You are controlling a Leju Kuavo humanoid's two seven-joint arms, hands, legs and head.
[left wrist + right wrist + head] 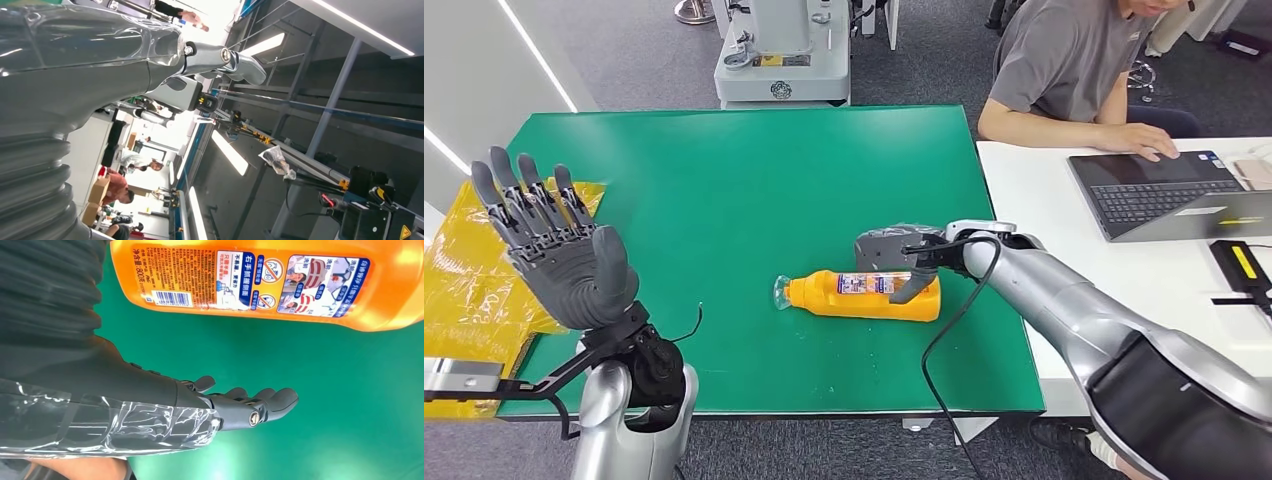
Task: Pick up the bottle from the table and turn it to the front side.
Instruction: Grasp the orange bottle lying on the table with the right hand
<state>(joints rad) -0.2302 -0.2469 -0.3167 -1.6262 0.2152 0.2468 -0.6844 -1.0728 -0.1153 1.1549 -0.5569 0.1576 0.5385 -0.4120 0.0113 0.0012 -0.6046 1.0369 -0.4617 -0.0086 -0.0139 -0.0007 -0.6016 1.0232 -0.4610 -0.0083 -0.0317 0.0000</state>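
Green table (724, 180) holds one orange bottle (864, 296), lying flat.

On the orange back label of the orange plastic bottle (260, 277) beside my right hand (235, 407) I read "800" by a barcode and a blue panel saying "右手抓握侧面". The smaller print is too fine to read. A yellow warning triangle (404, 232) marks a dark box.
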